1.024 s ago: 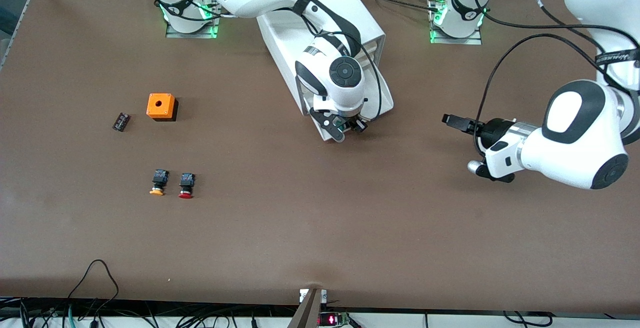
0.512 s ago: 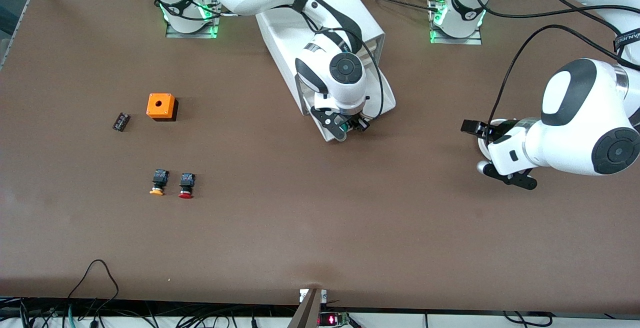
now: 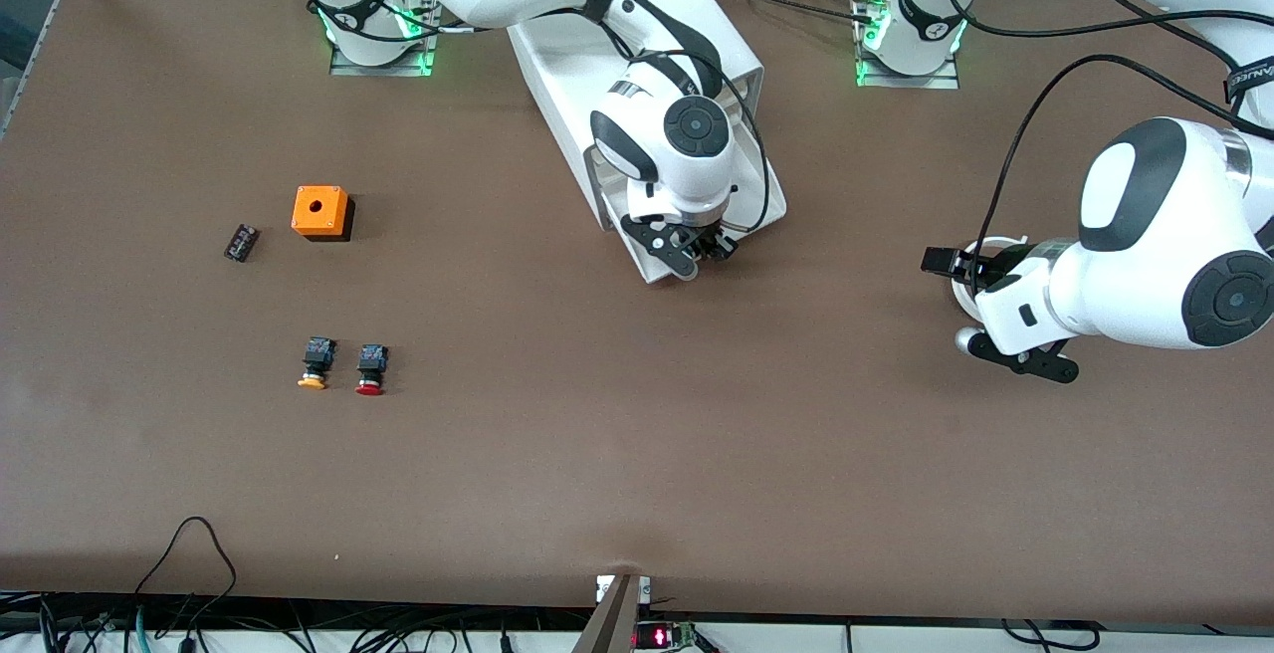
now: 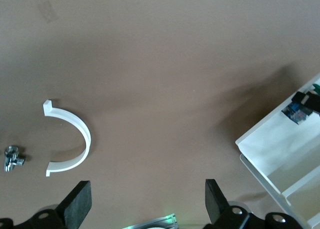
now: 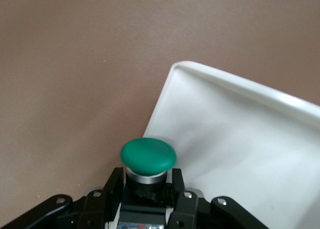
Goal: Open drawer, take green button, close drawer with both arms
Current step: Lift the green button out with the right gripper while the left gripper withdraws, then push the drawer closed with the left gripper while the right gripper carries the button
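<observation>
Got the button [image 5: 148, 155] clamped in my right hand [image 3: 697, 250] over the open drawer [image 3: 742, 210]. Left hand [image 4: 145, 204], fingers apart, waits over the tabletop [image 3: 597, 434]. Next: let it go inside, then shut the drawer.

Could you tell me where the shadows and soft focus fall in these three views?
Front view: sharp, evenly lit, green glow at both arm bases. Left wrist view: a broad soft shadow on the table beside the open drawer. Right wrist view: the green button in the right tool is crisp.
</observation>
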Controlling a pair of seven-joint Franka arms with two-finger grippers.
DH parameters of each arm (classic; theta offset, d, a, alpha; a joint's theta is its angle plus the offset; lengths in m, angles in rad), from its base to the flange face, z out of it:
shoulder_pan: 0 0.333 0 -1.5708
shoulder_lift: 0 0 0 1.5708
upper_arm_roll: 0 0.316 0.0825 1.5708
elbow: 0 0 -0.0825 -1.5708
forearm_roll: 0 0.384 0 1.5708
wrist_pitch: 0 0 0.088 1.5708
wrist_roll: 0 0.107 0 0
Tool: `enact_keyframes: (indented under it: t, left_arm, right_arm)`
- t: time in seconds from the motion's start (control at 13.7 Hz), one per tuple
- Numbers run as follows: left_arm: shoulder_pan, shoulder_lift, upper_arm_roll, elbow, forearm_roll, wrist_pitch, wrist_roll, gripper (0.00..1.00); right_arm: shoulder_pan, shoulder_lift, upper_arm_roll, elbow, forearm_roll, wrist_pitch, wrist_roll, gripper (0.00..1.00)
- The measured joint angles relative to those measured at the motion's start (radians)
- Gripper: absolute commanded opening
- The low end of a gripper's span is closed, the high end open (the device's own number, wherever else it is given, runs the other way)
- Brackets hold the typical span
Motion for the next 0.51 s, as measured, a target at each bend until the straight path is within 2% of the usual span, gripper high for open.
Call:
enact_keyframes:
  t: [0.22, 0.51]
  left_arm:
    - [-0.006, 0.000, 0.000, 0.000, 0.001, 0.003, -0.072, 1.00]
    - [-0.009, 0.000, 0.000, 0.000, 0.001, 0.006, -0.085, 1.00]
  right_arm:
    - [0.009, -0.009, 0.000, 0.011, -0.082, -0.011, -0.103, 0.15]
    - [0.010, -0.019, -0.005, 0.013, -0.096, -0.041, -0.164, 0.10]
